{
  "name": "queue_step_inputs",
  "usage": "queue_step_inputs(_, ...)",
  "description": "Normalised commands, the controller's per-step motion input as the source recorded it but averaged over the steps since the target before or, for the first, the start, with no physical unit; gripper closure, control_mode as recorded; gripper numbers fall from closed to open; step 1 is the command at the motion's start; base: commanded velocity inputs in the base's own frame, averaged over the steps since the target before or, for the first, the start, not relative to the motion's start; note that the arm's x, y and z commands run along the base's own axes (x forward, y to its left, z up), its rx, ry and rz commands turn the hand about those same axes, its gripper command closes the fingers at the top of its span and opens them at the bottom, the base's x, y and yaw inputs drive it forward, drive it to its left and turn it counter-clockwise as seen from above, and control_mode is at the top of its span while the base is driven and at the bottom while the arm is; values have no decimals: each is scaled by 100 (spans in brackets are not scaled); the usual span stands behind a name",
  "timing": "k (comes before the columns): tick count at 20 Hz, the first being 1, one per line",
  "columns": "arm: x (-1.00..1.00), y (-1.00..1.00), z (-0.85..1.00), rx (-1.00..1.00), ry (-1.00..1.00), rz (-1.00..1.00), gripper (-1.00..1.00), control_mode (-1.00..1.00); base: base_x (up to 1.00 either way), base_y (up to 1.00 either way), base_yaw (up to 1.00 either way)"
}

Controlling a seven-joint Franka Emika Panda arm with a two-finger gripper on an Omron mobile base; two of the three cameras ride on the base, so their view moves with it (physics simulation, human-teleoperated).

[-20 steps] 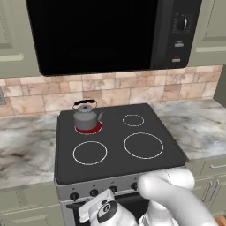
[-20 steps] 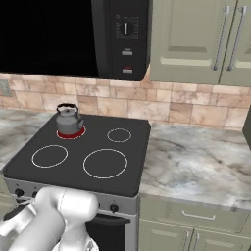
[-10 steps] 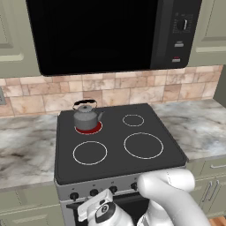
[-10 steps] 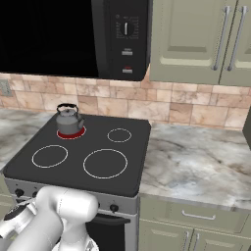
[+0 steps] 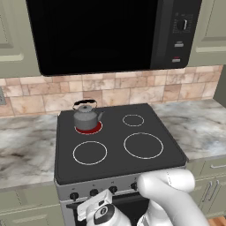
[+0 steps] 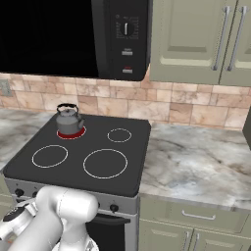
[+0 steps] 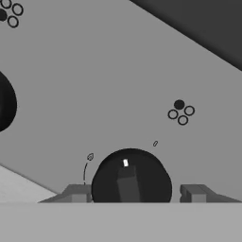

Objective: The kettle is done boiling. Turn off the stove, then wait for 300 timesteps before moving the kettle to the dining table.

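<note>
Low in the hand view we find our gripper [image 7: 134,191] pressed close to the silver front panel [image 7: 108,80] of the stove, its two dark fingertips [image 7: 78,193] standing on either side of a round black knob [image 7: 131,176]. A gap shows between the right tip and the knob, so we read the jaws as apart and straddling it, not clamped. A second black knob [image 7: 5,101] sits at the left edge of that frame.

In the left base view, the small squat grey metal kettle [image 5: 86,115] with its thin black arched handle stands left of centre on the rear left burner [image 5: 88,128], which glows red beneath it. The black glass cooktop [image 5: 117,141] fills the middle of the frame, its other three white-ringed burners dark. Our white arm [image 5: 170,198] bends down across the lower right, reaching toward the row of small knobs at the bottom.

In the right base view, the kettle [image 6: 68,119] appears in the left middle of the frame, the black microwave [image 6: 73,37] hangs in the upper left, and the veined marble counter [image 6: 196,162] spreads to the right of the stove.
</note>
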Motion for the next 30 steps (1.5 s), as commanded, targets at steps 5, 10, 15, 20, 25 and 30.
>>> queue_step_inputs(5, -1, -2, 0, 1, -1, 0, 100, -100, 0, 0, 0)
queue_step_inputs(10, -7, -9, -1, 9, -2, 0, 100, -100, 0, 0, 0)
queue_step_inputs(15, -10, -5, -8, 17, -1, 0, 100, -100, 0, 0, 0)
queue_step_inputs(20, -9, -7, -19, 26, -2, -3, 100, -100, 0, 0, 0)
queue_step_inputs(25, -12, -2, -20, 27, -3, -8, 100, -100, 0, 0, 0)
queue_step_inputs(30, -11, 0, -14, 25, -3, -8, 100, -100, 0, 0, 0)
